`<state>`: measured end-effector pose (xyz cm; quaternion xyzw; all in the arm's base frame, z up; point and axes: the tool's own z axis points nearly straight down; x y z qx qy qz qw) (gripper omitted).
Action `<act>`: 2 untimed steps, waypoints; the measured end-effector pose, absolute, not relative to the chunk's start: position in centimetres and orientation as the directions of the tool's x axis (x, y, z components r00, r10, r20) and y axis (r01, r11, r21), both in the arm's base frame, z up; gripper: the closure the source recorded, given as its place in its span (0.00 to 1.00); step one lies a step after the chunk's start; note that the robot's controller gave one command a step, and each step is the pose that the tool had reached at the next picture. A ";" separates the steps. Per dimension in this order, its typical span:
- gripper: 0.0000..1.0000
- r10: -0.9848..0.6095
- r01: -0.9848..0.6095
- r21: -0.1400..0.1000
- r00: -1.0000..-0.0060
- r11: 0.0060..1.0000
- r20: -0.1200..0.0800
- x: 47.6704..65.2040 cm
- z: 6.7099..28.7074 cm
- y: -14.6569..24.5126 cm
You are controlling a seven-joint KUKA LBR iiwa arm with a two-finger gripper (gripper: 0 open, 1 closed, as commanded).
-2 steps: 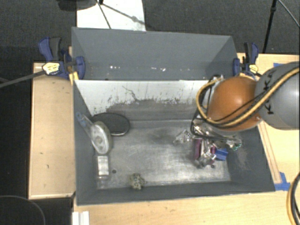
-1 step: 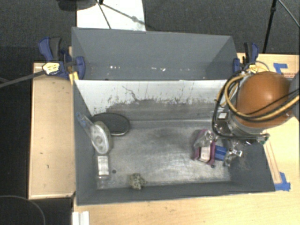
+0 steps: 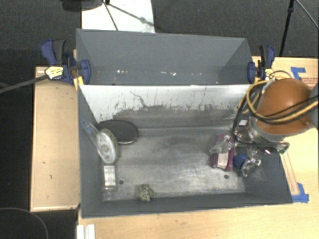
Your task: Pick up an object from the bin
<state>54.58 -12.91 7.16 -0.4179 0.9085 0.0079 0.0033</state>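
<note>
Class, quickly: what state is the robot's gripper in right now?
Gripper: cannot be told; it sits low at the right end of the bin, beside a purple and white thing.

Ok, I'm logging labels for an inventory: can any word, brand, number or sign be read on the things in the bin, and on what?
None can be read.
On the purple and white thing beside the hand: no legible print.
On the clear round piece, the small clear tub, the dark oval disc and the small mottled lump: no marks that can be made out.
</note>
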 end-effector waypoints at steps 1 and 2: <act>1.00 -0.760 -0.760 0.010 -0.649 0.649 -0.012 54.5 7.2 -12.8; 1.00 -0.850 -0.850 -0.009 -0.527 0.527 -0.005 57.9 23.2 -13.8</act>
